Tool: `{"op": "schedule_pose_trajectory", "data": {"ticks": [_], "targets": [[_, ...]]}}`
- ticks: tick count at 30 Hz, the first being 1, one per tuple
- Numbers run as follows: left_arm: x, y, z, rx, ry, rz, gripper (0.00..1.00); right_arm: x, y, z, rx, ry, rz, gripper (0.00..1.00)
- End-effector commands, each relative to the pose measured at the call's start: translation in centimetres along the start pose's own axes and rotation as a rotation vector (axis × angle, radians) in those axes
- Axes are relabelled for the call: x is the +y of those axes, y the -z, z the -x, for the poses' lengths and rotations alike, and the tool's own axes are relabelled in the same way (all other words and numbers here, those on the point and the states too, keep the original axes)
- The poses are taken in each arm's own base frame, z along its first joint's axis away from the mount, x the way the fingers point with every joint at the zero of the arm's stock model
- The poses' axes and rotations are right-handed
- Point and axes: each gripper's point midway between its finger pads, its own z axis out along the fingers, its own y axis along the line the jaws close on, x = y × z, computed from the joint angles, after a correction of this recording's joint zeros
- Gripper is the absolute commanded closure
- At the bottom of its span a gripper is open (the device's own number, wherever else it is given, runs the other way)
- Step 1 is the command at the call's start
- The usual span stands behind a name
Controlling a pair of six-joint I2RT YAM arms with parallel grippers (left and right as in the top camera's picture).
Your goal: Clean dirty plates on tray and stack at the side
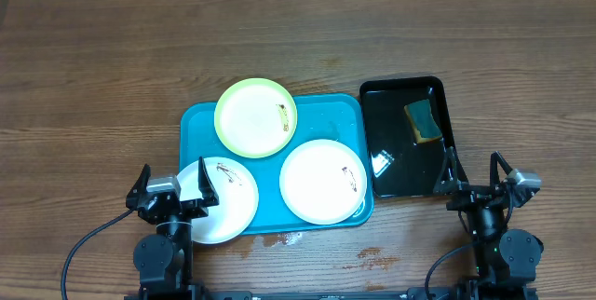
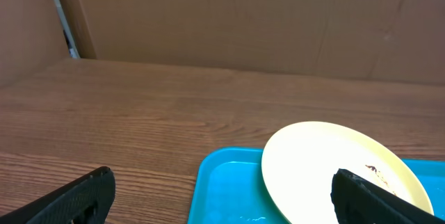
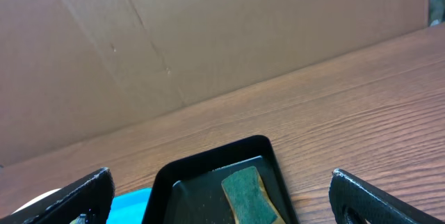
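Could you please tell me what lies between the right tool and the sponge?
Nothing loose: between the right tool and the sponge is only the bare floor and rim of the black tray, seen overhead.

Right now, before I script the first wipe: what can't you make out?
- Overhead: left white plate, left edge hidden by the left gripper.
- Left wrist: yellow-green plate, near side cut off by the bottom edge.
- Right wrist: sponge, near end cut off by the bottom edge.
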Motion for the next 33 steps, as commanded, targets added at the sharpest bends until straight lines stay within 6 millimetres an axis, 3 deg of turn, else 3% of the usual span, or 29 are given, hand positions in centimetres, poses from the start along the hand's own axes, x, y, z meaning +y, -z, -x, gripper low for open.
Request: {"op": "schedule_pose_trajectory", "data": {"ticks": [1,33], "targets": [[0.14,0.04,0.15,-0.010,0.014,0.009,0.00,-0.25,0.00,-0.11,-0.006,0.003,-0.007,0.00],[0.14,0.04,0.15,-0.010,0.014,0.009,0.00,-0.77,0.01,0.00,-0.014,0.003,-0.037,0.00]]}}
